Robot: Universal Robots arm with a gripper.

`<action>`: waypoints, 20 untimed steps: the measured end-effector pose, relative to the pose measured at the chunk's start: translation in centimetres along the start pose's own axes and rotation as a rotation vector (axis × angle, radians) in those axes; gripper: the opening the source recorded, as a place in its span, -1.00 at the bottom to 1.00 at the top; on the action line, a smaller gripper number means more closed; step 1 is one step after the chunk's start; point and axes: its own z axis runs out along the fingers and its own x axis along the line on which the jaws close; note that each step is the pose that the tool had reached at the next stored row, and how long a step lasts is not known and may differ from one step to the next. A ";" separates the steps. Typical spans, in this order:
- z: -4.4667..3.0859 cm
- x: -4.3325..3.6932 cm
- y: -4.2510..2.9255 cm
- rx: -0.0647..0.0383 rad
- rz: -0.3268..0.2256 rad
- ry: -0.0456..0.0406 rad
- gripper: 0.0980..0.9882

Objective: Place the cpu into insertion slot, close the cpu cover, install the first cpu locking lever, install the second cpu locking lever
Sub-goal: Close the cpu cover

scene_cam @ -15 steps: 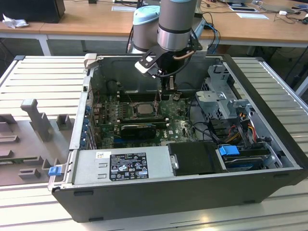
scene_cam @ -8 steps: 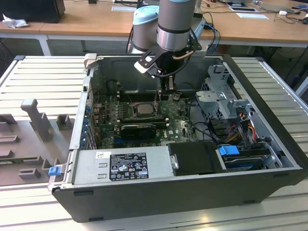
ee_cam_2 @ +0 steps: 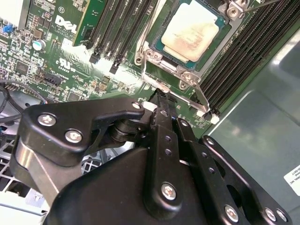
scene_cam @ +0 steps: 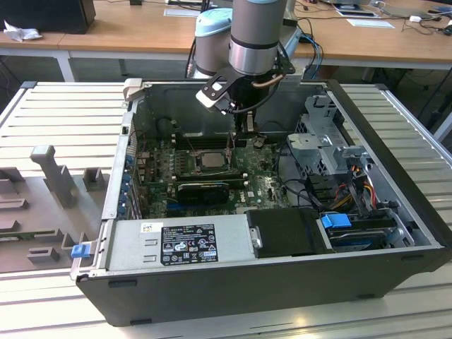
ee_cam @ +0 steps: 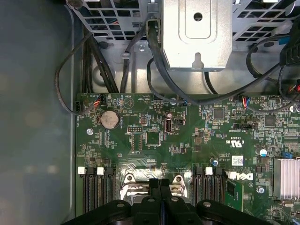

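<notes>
Second wrist view: gripper (ee_cam_2: 159, 97) fingers are pressed together with nothing between them. The tips sit just beside the near corner of the cpu cover (ee_cam_2: 171, 64) and a thin metal locking lever (ee_cam_2: 202, 97); can't tell if they touch either. cpu (ee_cam_2: 191, 29) lies flat in the insertion slot (scene_cam: 188, 162), mid-board between the black memory slots (ee_cam_2: 243, 42), and the cover frame still stands open beside it. Handling, my call: the cpu is light, rigid and probably delicate underneath, so grip opposite edges, not the face. The cover is thin stiff sheet metal; press the frame, not the chip. The lever looks springy, narrow and slick, likely to slip off closed fingertips, so bear on it near the free end. Looks: cpu is square, with a pale silvery-beige face, smudged residue and a bluish-green edge. The cover is silvery-grey with a square cut-out.
</notes>
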 end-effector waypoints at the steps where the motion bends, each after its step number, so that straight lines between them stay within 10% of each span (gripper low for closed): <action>1: 0.00 0.00 -0.02 0.000 0.000 0.0000 -0.98; 20: 0.00 0.01 -0.69 0.000 0.000 0.0001 -0.98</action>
